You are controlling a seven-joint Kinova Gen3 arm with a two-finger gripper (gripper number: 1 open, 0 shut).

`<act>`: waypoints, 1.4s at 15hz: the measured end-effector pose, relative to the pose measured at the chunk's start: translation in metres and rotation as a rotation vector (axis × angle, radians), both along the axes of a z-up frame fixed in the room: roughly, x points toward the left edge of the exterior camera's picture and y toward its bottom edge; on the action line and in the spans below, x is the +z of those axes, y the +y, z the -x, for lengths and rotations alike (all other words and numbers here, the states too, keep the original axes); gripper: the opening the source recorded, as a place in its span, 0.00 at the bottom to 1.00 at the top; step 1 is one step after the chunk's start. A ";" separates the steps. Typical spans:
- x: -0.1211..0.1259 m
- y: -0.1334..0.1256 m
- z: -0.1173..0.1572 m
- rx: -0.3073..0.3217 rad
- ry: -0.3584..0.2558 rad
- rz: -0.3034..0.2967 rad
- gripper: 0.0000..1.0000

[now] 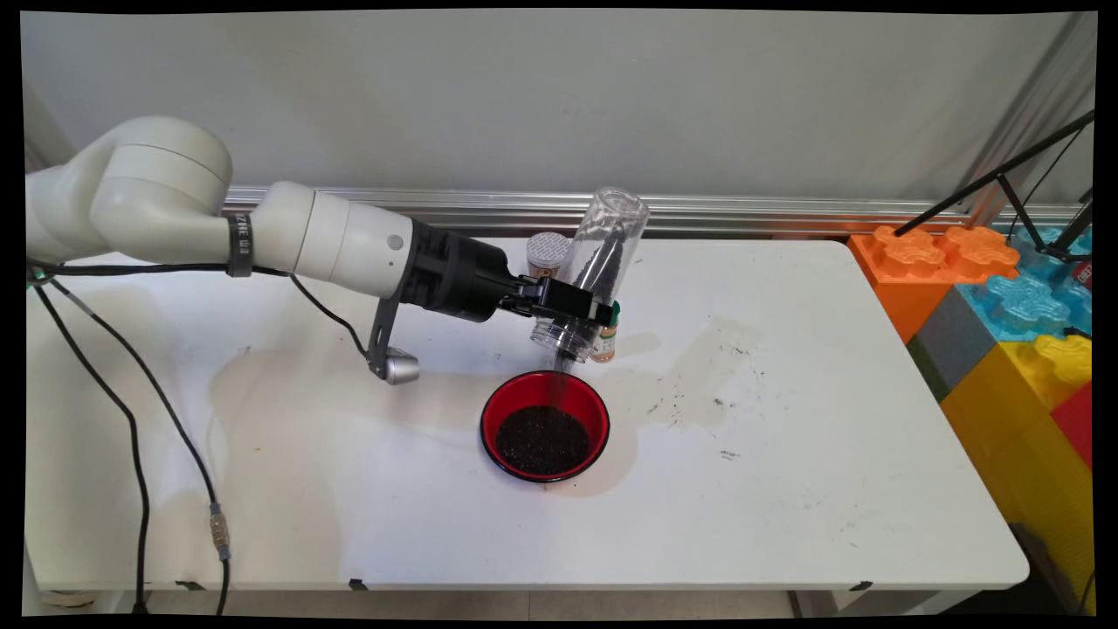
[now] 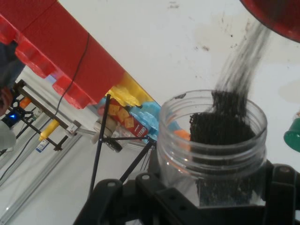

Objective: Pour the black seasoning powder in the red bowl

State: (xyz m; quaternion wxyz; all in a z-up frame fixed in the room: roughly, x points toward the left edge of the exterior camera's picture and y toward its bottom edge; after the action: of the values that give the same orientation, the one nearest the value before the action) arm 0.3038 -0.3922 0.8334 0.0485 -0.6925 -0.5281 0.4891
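A clear jar (image 1: pixel 598 271) and the tool (image 1: pixel 572 307) partly hide two small spice bottles (image 1: pixel 548 253) behind them, while the hand view's top edge cuts off the red bowl (image 2: pixel 276 18).

At the back of the white table (image 1: pixel 786 507) stands a silver-lidded shaker (image 1: pixel 548 252), and just nearer is a small green-capped bottle (image 1: pixel 604 339). Off the right edge are big toy blocks (image 1: pixel 1004 349) (orange, blue, yellow, red), with black tripod legs (image 1: pixel 996 180) slanting above them. Brownish stains (image 1: pixel 699 371) mark the tabletop's middle.
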 end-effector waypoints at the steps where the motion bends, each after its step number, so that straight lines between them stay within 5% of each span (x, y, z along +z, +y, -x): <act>1: 0.000 0.000 0.000 -0.002 0.000 0.001 0.00; 21: 0.003 0.000 0.000 -0.045 0.000 0.044 0.00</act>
State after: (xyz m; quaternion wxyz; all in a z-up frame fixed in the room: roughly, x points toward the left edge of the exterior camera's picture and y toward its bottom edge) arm 0.3034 -0.3920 0.8359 0.0443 -0.7051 -0.5015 0.4994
